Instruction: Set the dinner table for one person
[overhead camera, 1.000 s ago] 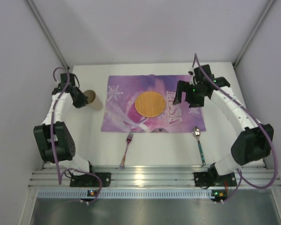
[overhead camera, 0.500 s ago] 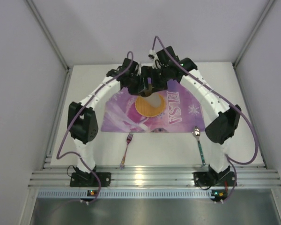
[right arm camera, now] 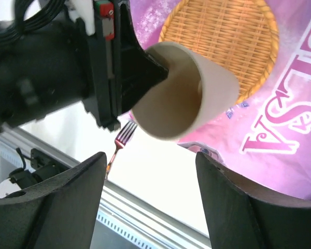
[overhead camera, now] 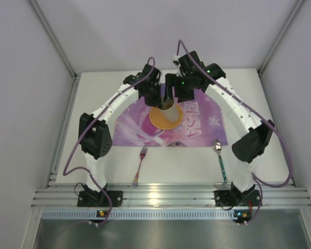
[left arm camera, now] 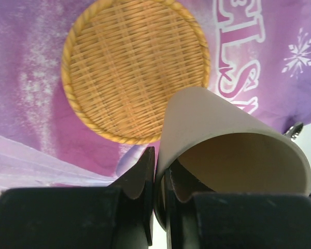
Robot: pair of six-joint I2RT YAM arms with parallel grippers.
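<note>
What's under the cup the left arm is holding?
The woven plate on the purple placemat lies below the cup, which the left gripper pinches by its rim. The spot directly beneath is covered by the cup.

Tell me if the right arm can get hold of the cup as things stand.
Probably yes. The right gripper is open and faces the cup, with nothing between them. The left gripper pinches only one spot on its rim, so the cup's body looks free.
</note>
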